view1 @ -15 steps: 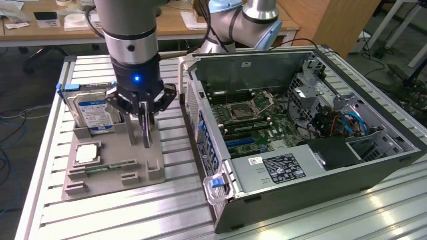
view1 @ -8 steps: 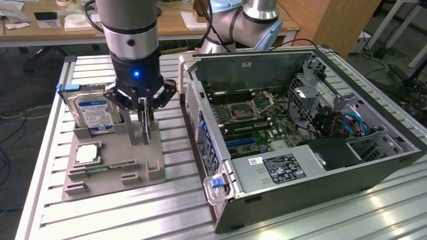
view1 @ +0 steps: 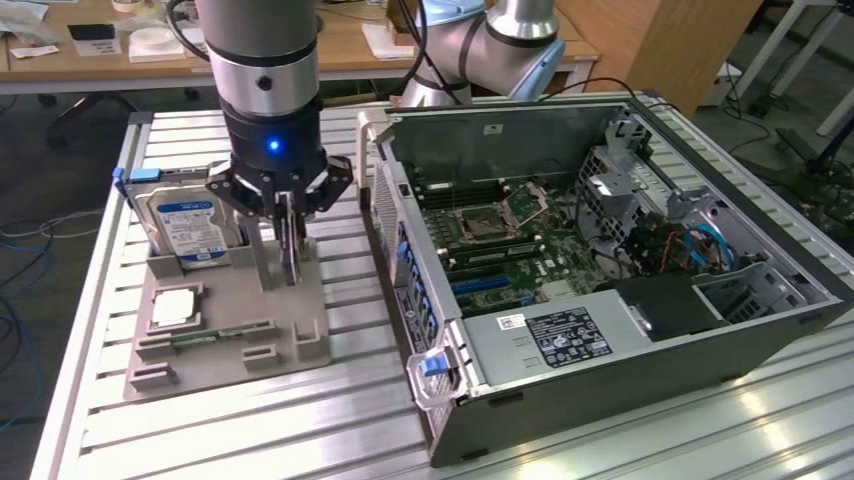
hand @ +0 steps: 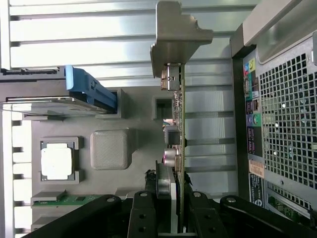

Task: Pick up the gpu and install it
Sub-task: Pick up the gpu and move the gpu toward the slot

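End effector (view1: 291, 250) closed on the gpu (view1: 292, 270), one finger on each face of the card; in the wrist view the end effector (hand: 173, 220) has black fingers (hand: 143, 218) on both sides of the thin gpu (hand: 178, 114), seen edge-on. Card held upright over the grey holder tray (view1: 254, 300), near the tray's back corner, on the side toward the computer case; can't tell if its lower edge is clear of the tray slot or touching it. Silvery end bracket (hand: 173, 44) at the card's far end from the fingers, ports along the edge. On the same tray: hard drive (view1: 187, 225) with blue-white label standing upright at the exterior view's left of the end effector, CPU chip (view1: 174, 308) lying flat in a pocket in front of it, green memory stick (view1: 200, 340) in a slot near the tray's front. Tray sits on a slotted aluminium counter (view1: 334, 430). Open computer case (view1: 747, 330) on the exterior view's right, just beside the tray, side panel off, motherboard (view1: 501, 235) exposed, power supply (view1: 561, 335) at the near end. The wrist view shows the case's perforated rear panel (hand: 287, 99) beside the card, apart from it.
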Robot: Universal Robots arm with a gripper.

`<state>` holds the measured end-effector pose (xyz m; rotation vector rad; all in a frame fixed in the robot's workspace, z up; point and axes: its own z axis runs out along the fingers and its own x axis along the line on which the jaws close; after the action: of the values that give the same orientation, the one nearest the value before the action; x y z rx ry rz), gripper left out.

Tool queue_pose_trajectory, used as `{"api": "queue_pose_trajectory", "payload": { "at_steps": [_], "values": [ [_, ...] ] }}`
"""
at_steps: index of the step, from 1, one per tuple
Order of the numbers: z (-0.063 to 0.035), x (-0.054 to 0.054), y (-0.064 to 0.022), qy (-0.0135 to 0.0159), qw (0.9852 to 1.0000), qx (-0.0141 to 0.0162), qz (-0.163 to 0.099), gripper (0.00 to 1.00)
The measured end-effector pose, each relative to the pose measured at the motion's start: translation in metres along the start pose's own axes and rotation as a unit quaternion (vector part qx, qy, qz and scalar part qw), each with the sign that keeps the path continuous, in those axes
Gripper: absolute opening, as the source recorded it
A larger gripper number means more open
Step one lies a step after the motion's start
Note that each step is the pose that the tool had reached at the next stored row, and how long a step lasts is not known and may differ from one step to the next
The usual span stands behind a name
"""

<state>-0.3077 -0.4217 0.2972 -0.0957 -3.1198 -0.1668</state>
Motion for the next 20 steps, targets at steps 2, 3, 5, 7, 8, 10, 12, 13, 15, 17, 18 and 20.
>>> {"api": "queue_pose_trajectory", "payload": {
  "at_steps": [2, 3, 5, 7, 8, 10, 12, 13, 15, 17, 18, 20],
  "values": [
    [0.0000, 0.000, 0.0000, 0.0000, 1.0000, 0.0000, 0.000, 0.28],
    [-0.0003, 0.000, 0.0000, 0.0000, 1.0000, 0.0000, 0.000, 0.28],
    [-0.0034, 0.000, 0.0003, 0.0001, 1.0000, 0.0001, 0.000, 0.28],
    [-0.0100, 0.000, 0.0010, 0.0001, 1.0000, 0.0000, 0.000, 0.28],
    [-0.0137, 0.000, 0.0014, 0.0001, 1.0000, 0.0000, 0.000, 0.28],
    [-0.0223, 0.000, 0.0024, 0.0001, 1.0000, 0.0000, 0.000, 0.28],
    [-0.0312, 0.001, 0.0033, 0.0002, 1.0000, 0.0000, 0.000, 0.28],
    [-0.0354, 0.001, 0.0038, 0.0004, 1.0000, 0.0000, 0.000, 0.28],
    [-0.0444, 0.001, 0.0047, 0.0010, 1.0000, 0.0001, 0.000, 0.28],
    [-0.0532, 0.001, 0.0057, 0.0015, 1.0000, 0.0001, 0.000, 0.28],
    [-0.0576, 0.001, 0.0062, 0.0017, 1.0000, 0.0000, 0.000, 0.28],
    [-0.0667, 0.001, 0.0071, 0.0023, 1.0000, 0.0001, 0.000, 0.28]
  ]
}}
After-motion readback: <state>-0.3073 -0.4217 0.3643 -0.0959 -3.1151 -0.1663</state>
